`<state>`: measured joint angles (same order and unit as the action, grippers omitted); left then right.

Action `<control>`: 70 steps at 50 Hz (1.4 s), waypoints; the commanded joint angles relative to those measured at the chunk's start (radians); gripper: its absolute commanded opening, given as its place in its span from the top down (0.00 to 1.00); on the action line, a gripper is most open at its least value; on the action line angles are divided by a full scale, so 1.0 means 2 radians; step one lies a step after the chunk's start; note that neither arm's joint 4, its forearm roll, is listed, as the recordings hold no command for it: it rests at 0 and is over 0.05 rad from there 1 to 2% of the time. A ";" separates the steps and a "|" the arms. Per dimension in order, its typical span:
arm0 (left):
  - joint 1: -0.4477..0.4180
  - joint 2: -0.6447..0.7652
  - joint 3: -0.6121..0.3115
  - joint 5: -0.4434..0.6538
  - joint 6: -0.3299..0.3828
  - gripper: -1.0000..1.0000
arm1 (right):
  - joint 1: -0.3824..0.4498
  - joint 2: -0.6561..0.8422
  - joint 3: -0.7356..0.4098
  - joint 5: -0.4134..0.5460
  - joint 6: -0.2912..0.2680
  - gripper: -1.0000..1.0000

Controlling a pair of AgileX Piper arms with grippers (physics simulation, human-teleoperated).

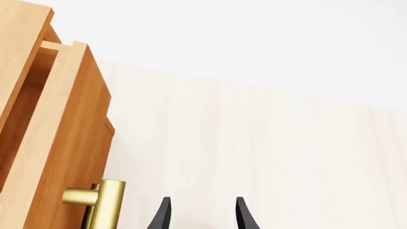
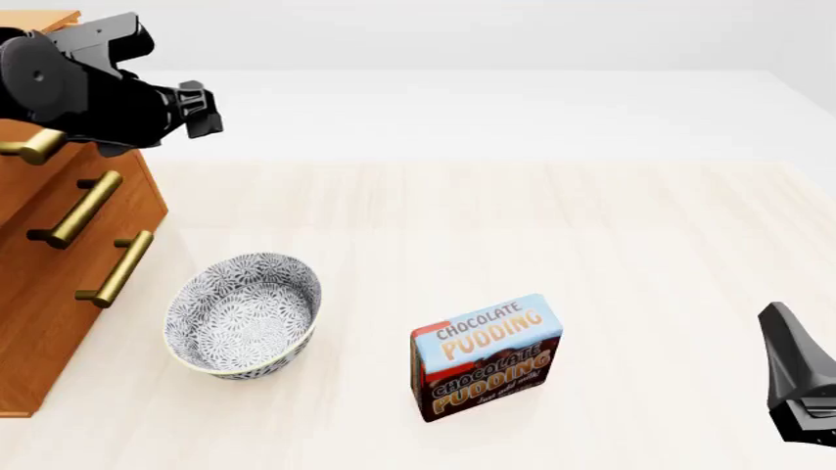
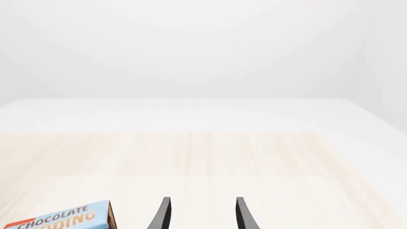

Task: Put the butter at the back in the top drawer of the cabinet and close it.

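My biggest worry is that I cannot find the butter anywhere: it shows in none of my three views, so I cannot say whether it already sits inside the top drawer [image 1: 60, 138] or lies somewhere out of sight, and shutting the drawer on a guess could finish the job wrong. My left gripper [image 1: 200, 214] hangs just beside the drawer's brass handle [image 1: 95, 202], fingers parted and holding nothing, so it has no grip on that bar; if I push from here with a fingertip and not a flat face, I judge I could glance off the handle or shove the cabinet [image 2: 53, 294] sideways. The drawer stands pulled out from the cabinet body, a dark gap showing behind its front panel, so the closing step is not yet done. In the front view my left arm covers much of the cabinet's upper corner, which hides the drawer's inside from me. My right gripper [image 3: 200, 214] rests low near the table [image 2: 523, 225] edge, fingers likewise apart and empty, close to the chocolate pudding box [image 2: 487, 357]; reaching carelessly from there, I could grab that larger blue-and-brown box by mistake or knock the patterned bowl [image 2: 243, 313] that sits between it and the cabinet.
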<state>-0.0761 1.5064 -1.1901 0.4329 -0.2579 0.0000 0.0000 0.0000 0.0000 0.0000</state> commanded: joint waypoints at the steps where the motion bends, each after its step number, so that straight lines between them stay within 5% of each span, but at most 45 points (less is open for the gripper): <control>1: 0.018 -0.004 0.009 -0.004 0.003 0.00 | 0.000 0.000 0.000 0.000 0.000 0.00; 70: 0.073 -0.025 0.022 -0.005 0.023 0.00 | 0.000 0.000 0.000 0.000 0.000 0.00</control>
<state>0.0183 1.4847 -1.1433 0.4141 -0.2227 0.0000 0.0000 0.0000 0.0000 0.0000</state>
